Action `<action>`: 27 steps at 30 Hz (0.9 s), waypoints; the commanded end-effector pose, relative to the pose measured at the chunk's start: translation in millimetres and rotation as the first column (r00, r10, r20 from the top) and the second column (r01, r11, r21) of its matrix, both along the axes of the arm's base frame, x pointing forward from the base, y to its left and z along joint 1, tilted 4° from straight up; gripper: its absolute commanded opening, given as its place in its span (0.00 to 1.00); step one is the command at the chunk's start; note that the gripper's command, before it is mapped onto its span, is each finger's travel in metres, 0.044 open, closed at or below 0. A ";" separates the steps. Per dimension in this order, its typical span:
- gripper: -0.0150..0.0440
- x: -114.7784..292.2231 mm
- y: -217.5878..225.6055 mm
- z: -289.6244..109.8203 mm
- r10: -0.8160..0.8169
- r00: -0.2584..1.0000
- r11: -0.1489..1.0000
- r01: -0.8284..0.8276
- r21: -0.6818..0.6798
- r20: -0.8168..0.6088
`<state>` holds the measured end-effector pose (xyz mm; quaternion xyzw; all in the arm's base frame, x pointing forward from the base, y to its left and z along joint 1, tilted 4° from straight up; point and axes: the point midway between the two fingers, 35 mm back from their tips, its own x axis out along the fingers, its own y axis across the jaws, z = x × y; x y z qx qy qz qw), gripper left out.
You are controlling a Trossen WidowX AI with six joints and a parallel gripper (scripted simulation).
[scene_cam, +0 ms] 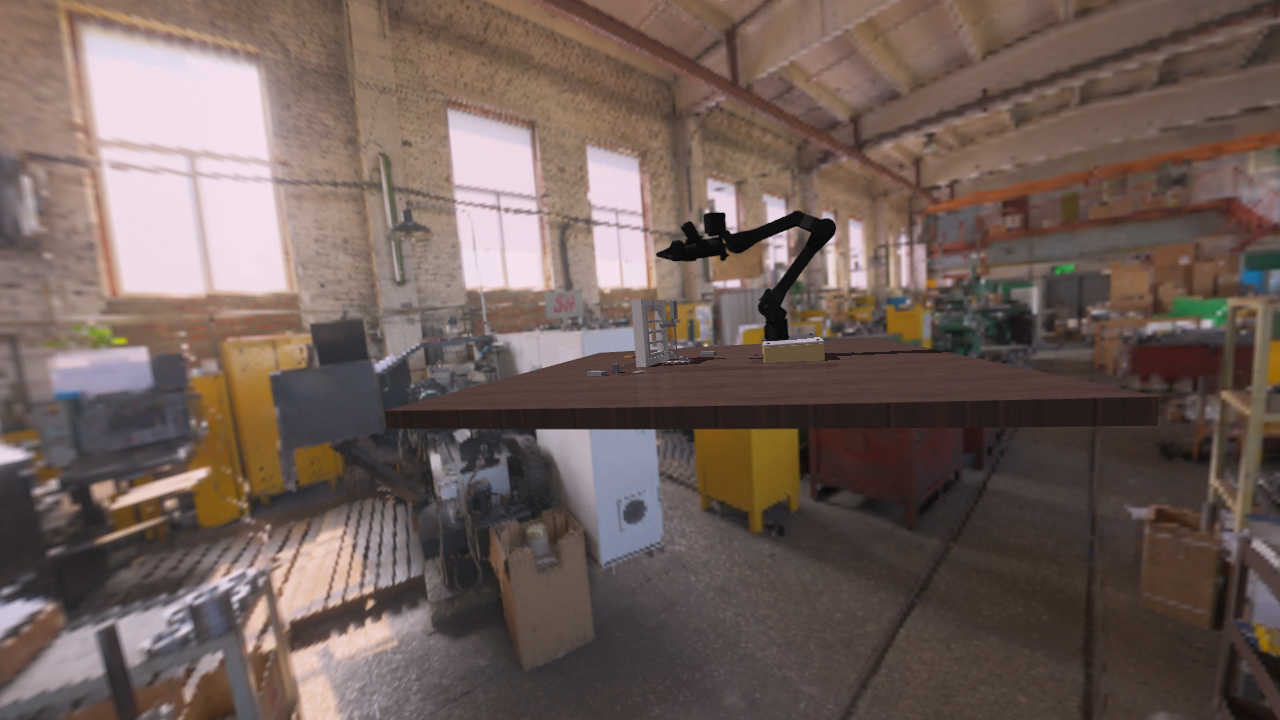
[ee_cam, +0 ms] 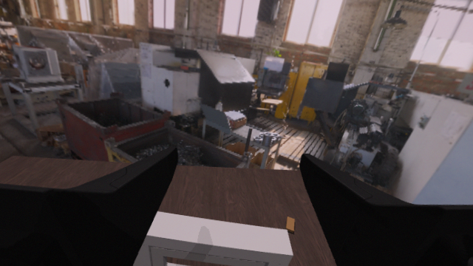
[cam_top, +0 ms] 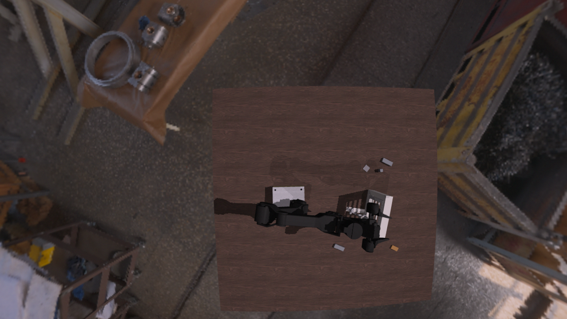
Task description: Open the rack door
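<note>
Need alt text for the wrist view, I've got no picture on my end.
The open hand spreads its two black fingers with nothing between them, above the white top of the frame. A small orange block lies beyond the frame on the brown table, with a cluttered workshop behind.

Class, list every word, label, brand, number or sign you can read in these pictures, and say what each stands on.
None reads for certain.
Red marks on a pale sign by the brick wall: too blurred to read.
Papers on a white cabinet: too small and blurred.
</note>
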<state>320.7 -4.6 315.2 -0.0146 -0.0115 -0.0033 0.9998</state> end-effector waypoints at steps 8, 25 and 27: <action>0.73 16.7 -3.1 -11.1 -0.005 0.990 1.000 0.004 -0.002 -0.142; 0.73 43.3 -9.9 -42.5 -0.006 0.870 1.000 0.010 0.004 -0.492; 0.73 44.9 -10.7 -46.3 -0.006 0.848 1.000 0.010 0.006 -0.530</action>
